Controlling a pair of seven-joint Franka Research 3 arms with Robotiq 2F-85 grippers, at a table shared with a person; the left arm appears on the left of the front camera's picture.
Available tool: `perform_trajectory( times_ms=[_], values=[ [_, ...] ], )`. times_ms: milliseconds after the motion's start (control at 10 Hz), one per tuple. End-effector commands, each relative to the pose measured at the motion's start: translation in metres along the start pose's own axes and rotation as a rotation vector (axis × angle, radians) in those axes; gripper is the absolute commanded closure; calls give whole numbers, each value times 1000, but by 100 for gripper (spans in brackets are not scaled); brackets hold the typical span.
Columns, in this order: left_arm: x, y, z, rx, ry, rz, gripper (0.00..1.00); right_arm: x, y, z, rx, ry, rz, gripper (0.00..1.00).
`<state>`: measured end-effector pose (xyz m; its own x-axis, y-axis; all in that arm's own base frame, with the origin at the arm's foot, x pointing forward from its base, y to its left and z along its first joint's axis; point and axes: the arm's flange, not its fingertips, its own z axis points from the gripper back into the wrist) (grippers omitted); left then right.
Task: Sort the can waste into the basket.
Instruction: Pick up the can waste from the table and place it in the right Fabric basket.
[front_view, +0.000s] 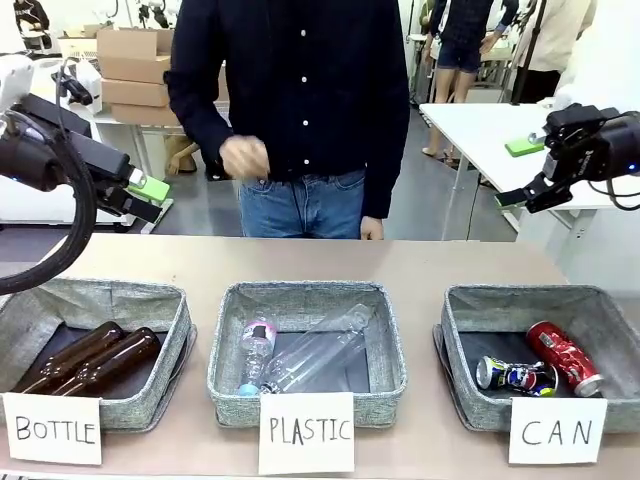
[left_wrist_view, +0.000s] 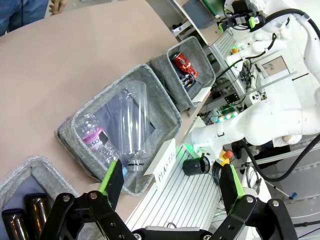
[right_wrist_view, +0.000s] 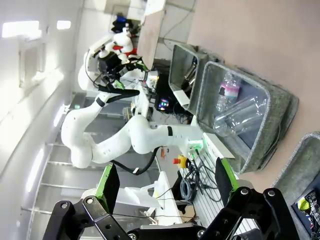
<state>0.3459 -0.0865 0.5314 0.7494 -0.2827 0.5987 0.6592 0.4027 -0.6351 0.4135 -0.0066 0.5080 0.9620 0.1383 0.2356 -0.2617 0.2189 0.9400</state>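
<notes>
From the front, the red can (front_view: 564, 357) and blue can (front_view: 516, 376) are lying in the CAN basket (front_view: 470, 305), well below the raised right gripper (front_view: 524, 196). Left wrist: left gripper (left_wrist_view: 170, 182) is hanging spread, cans far beyond its jaws. Right wrist: its jaws are gaping, holding nothing.

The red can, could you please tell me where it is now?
In the front view, the red can lies in the CAN basket at the right, beside the blue can.

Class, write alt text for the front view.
Both cans, a red can and a blue can, lie in the basket marked CAN. The open left gripper and right gripper hang above the table.
</notes>
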Motion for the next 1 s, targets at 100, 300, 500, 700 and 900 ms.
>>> perform_trajectory(
  times_ms=[100,300,500,700,900],
  values=[
    [0,0,1,0,-12,-8,0,1,-1,4,-2,7,24,0],
    [0,0,1,0,-12,-8,0,1,-1,4,-2,7,24,0],
    [0,0,1,0,-12,-8,0,1,-1,4,-2,7,24,0],
    [0,0,1,0,-12,-8,0,1,-1,4,-2,7,24,0],
    [0,0,1,0,-12,-8,0,1,-1,4,-2,7,24,0]
  ],
)
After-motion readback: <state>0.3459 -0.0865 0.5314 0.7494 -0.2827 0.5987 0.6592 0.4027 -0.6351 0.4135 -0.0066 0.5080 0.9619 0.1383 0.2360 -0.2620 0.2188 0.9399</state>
